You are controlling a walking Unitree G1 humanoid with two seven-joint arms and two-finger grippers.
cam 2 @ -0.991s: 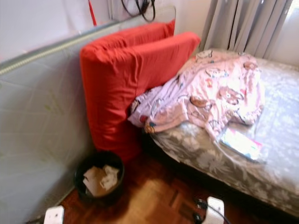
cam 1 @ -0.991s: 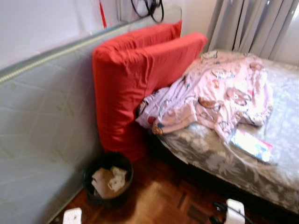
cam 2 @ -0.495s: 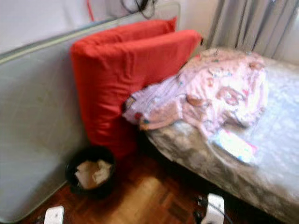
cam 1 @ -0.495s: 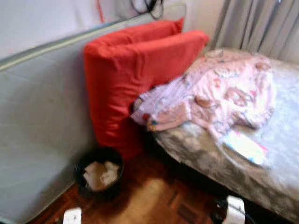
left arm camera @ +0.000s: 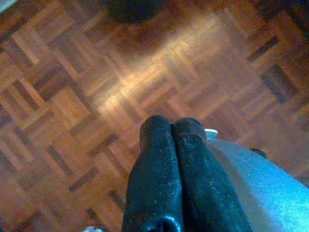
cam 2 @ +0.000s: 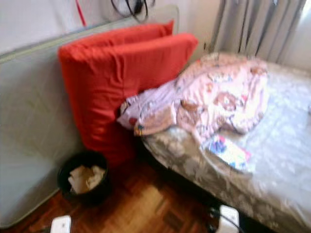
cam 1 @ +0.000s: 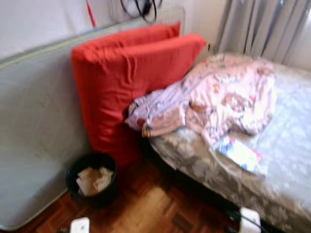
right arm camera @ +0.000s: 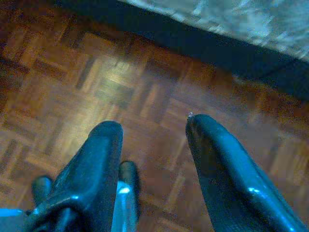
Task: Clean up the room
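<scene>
Bedroom scene, slightly blurred. Bed (cam 1: pixel 286 160) with a grey floral sheet fills the 3 to 5 o'clock part of the head view. Crumpled pink printed blanket (cam 1: pixel 228 94) is heaped on the bed around 2 o'clock, one corner drooping over the bed edge toward centre. Just beside it at 4 o'clock a thin colourful book (cam 1: pixel 238 153) lies flat on the sheet, touching the blanket's hem.

Two red cushions (cam 1: pixel 126 82) stand upright at 11 o'clock, leaning against a grey mattress (cam 1: pixel 34 131) propped on its side along the wall at 9 o'clock. The blanket's corner rests against the front cushion.

Black waste bin (cam 1: pixel 92 179) sits on the parquet floor (cam 1: pixel 146 208) at 7 o'clock, between mattress and bed, just beside the base of the cushions; crumpled paper (cam 1: pixel 92 178) inside it. Grey curtains (cam 1: pixel 262 29) hang at 1 o'clock behind the bed. Dark cables (cam 1: pixel 141 7) hang on the wall at 12 o'clock.

Left gripper (left arm camera: pixel 171 128) hangs idle over bare parquet, fingers pressed together, nothing between them. Right gripper (right arm camera: pixel 154 130) hangs over parquet near the bed's dark underside, fingers spread wide, empty.
</scene>
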